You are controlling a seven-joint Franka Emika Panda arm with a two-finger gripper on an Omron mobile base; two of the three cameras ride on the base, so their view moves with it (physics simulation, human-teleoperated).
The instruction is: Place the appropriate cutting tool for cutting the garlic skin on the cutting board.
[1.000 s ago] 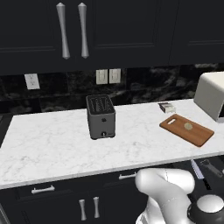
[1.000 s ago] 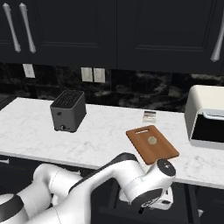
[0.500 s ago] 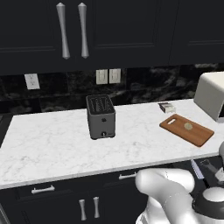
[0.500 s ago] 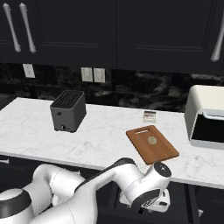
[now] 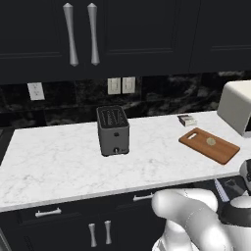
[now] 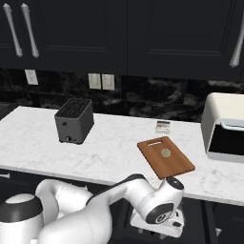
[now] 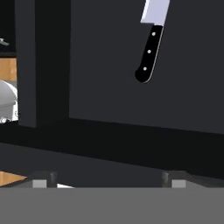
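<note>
We hold our pincer (image 7: 107,180) wide and empty below the worktop (image 5: 59,162), facing the black-handled knife (image 7: 150,43), while the garlic (image 6: 166,152) rests on the cutting board (image 6: 178,166).

I count one cutting board (image 6: 166,157) at centre right of the right base frame, carrying one garlic (image 6: 165,152). One toaster (image 6: 74,120) stands at centre left, one small grey-white box (image 6: 162,127) just above the board, and one pale appliance (image 6: 226,127) at the right edge. Two wall outlets (image 6: 101,81) sit at upper centre, with a third (image 6: 31,76) at upper left. In my hand frame, upper right, I count one knife (image 7: 151,40), black-handled with three rivets.
</note>
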